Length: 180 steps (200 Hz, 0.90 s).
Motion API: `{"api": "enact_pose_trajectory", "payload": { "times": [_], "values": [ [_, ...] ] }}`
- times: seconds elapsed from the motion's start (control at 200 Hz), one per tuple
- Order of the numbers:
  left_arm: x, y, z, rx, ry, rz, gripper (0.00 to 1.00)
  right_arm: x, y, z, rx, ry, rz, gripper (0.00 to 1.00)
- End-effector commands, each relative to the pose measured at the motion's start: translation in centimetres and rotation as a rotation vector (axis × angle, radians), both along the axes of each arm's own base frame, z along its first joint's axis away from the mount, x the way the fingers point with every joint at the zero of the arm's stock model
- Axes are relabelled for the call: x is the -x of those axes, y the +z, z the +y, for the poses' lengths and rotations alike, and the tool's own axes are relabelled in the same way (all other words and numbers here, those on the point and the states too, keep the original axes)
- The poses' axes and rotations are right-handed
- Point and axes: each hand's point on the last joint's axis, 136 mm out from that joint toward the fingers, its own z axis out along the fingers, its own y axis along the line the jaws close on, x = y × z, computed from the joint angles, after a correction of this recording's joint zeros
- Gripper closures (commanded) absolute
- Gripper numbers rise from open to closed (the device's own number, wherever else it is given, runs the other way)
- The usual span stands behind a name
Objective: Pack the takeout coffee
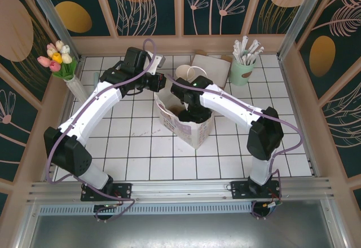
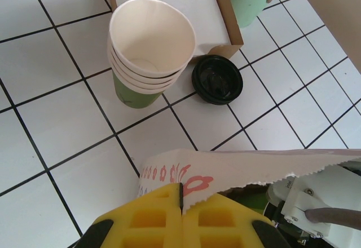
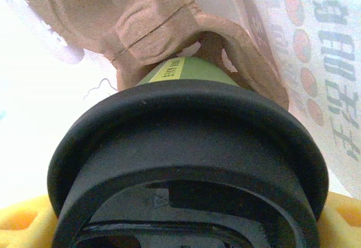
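Note:
The takeout coffee (image 3: pixel 186 70), a dark-green cup with a black lid (image 3: pixel 192 141), sits between the yellow fingers (image 3: pixel 22 225) of my right gripper (image 3: pixel 186 225), which is shut on it. The cup is down inside the white paper bag (image 1: pixel 194 132), pressed against a brown pulp cup carrier (image 3: pixel 152 22). In the top view my right gripper (image 1: pixel 188 113) reaches into the bag's mouth. My left gripper (image 2: pixel 181 200) is shut on the bag's flower-printed rim (image 2: pixel 242 166) and holds that edge up at the bag's far left corner (image 1: pixel 164 87).
Behind the bag stand a stack of cream paper cups (image 2: pixel 149 39), a loose black lid (image 2: pixel 217 79), a brown cardboard tray (image 2: pixel 223 20) and a mint-green cup of wrapped straws (image 1: pixel 242 67). A vase of tulips (image 1: pixel 59 62) stands at the far left.

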Motion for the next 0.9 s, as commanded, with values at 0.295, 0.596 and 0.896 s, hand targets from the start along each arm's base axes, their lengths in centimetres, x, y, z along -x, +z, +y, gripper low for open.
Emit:
{"api": "enact_pose_trajectory", "payload": {
  "times": [0.295, 0.596, 0.896],
  "values": [
    [-0.92, 1.25, 0.2, 0.002, 0.017, -0.034, 1.0, 1.8, 0.2, -2.24, 0.059, -0.013, 0.047, 0.45],
    [-0.86, 1.23, 0.14, 0.005, 0.015, -0.03, 1.0, 1.75, 0.26, -2.19, 0.057, -0.009, 0.045, 0.45],
    [-0.87, 1.23, 0.07, 0.008, 0.013, -0.029, 1.0, 1.0, -0.24, -1.67, 0.029, -0.003, 0.026, 0.45]
  ]
}}
